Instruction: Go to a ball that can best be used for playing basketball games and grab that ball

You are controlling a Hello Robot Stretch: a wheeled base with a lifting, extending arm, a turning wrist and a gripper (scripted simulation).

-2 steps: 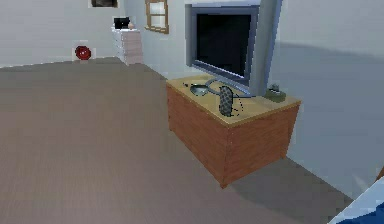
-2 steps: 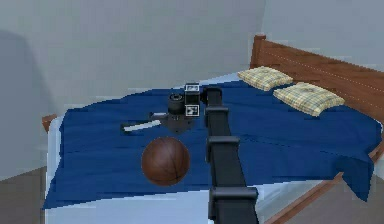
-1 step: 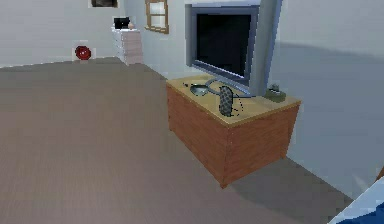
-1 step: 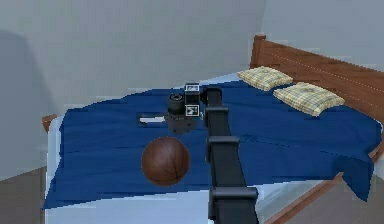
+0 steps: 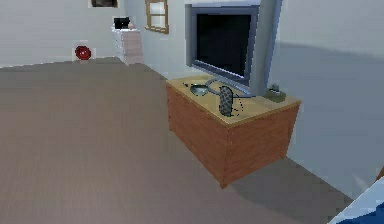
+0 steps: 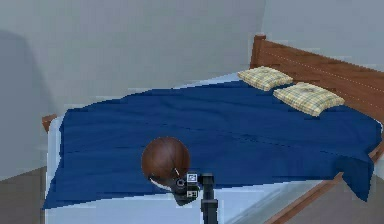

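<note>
Reaching step: judging by the scene, the drive to the ball is done and the grab itself is in hand; the arm (image 6: 208, 206) rises from the arm side view's bottom edge toward the bed (image 6: 100, 212)
Ball: a round brown-orange ball (image 6: 165, 157), a fair match for a basketball, lies on the blue blanket (image 6: 230, 125) near the bed's near edge
Gripper: the gripper (image 6: 178, 190) shows at the ball's lower right, though contact is too unclear to call
Fingers: I cannot tell how they stand, nor whether the gripper holds anything, since the ball rests on the blanket behind it
Next move: calls for a sure hold on the ball, then a lift clear of the blanket
Forward view: a television (image 5: 225, 45) on a wooden cabinet (image 5: 230, 125)
</note>
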